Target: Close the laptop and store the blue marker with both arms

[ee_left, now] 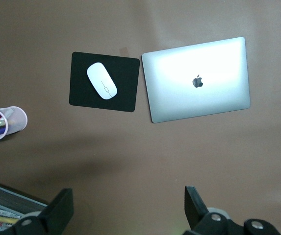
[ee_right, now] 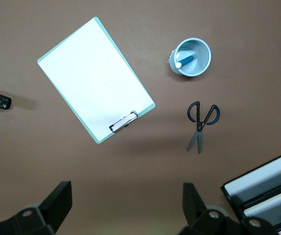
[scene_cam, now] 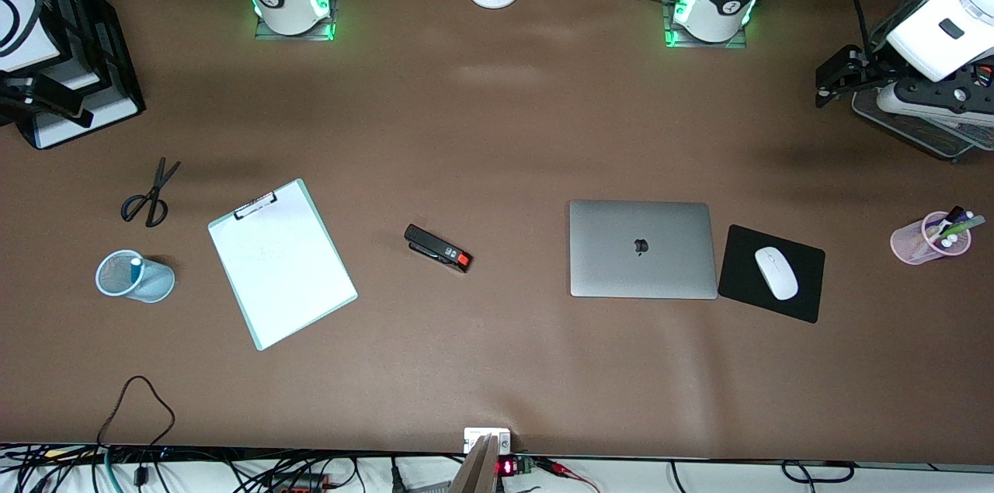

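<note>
The silver-grey laptop (scene_cam: 641,248) lies shut and flat, lid and dark apple logo up; it also shows in the left wrist view (ee_left: 196,81). The blue marker (scene_cam: 136,268) stands in a pale-blue mesh cup (scene_cam: 109,279) toward the right arm's end; the right wrist view shows the marker (ee_right: 188,59) in the cup (ee_right: 206,51). My left gripper (scene_cam: 825,88) is open and empty, raised at the left arm's end, also in its wrist view (ee_left: 129,205). My right gripper (ee_right: 128,205) is open and empty, high over bare table near the scissors.
A white clipboard (scene_cam: 281,264), black scissors (scene_cam: 150,194) and a black stapler (scene_cam: 437,248) lie on the table. A black mouse pad (scene_cam: 738,276) with a white mouse (scene_cam: 776,272) sits beside the laptop. There are also a pink marker cup (scene_cam: 928,238), a wire tray (scene_cam: 924,128) and black file trays (scene_cam: 78,81).
</note>
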Robot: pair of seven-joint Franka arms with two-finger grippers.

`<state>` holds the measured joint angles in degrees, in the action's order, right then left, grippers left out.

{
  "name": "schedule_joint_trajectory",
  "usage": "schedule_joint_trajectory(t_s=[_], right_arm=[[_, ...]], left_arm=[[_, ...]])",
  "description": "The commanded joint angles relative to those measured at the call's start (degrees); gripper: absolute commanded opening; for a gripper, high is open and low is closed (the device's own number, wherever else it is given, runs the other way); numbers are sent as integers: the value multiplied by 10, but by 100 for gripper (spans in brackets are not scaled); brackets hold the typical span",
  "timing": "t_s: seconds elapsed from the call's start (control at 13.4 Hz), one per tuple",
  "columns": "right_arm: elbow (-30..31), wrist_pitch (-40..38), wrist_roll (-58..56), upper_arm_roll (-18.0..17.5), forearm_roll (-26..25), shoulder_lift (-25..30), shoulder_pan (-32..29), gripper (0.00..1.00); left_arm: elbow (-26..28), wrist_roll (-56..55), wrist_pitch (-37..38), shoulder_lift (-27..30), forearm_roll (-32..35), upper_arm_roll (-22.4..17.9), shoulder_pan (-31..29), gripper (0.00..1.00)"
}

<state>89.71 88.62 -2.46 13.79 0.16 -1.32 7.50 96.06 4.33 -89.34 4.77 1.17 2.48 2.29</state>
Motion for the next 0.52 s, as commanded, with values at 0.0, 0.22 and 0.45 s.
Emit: schedule_joint_trajectory(t_s=[0.0,0.22,0.45], right_arm=[[17,-3,18,-1,-10,15,7,100],[13,-13,18,0,-9,13,10,100],[13,-16,15,0,-9,14,10,100]], left_arm=[[6,9,-4,10,-13,-1,1,100],[6,9,-3,9,-13,-1,1,100],[1,14,-2,7,-13,-2,-4,100]])
